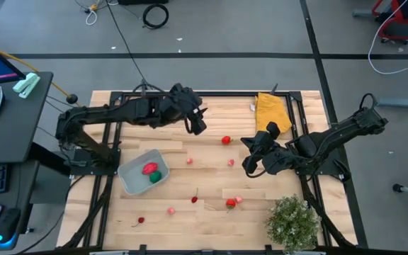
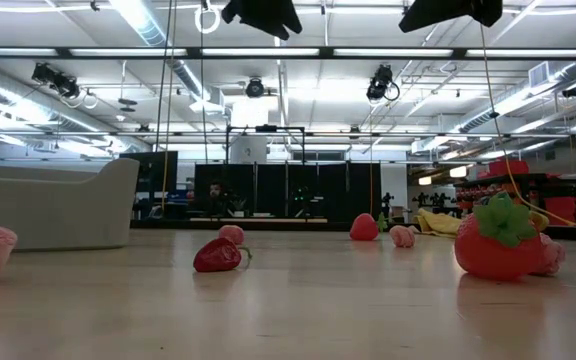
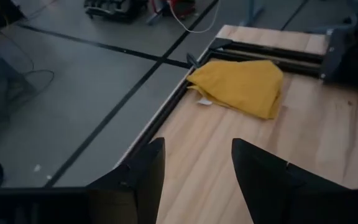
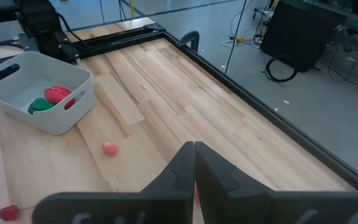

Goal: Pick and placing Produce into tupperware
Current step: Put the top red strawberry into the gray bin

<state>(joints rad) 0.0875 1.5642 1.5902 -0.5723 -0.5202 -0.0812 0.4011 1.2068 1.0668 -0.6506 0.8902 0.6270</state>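
Tupperware [image 1: 139, 172] sat left of table centre in the high view, red and green pieces inside; most produce lay loose to its right. Left gripper [image 1: 197, 125] hung above the table, beyond the tupperware. Left wrist view: fingers parted, empty, yellow cloth [image 3: 244, 86] ahead. Right wrist view: right gripper [image 4: 194, 163] clenched, empty. Best to drop squarely over one piece before closing.

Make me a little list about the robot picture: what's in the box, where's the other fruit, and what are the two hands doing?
box: tupperware on the table's left side
in box: one red piece, one green piece
loose produce: red and pink pieces scattered on the wood, like one strawberry near the plant
left hand: open, holding nothing, above the table
right hand: shut, nothing seen in it
cloth: yellow cloth at the far edge
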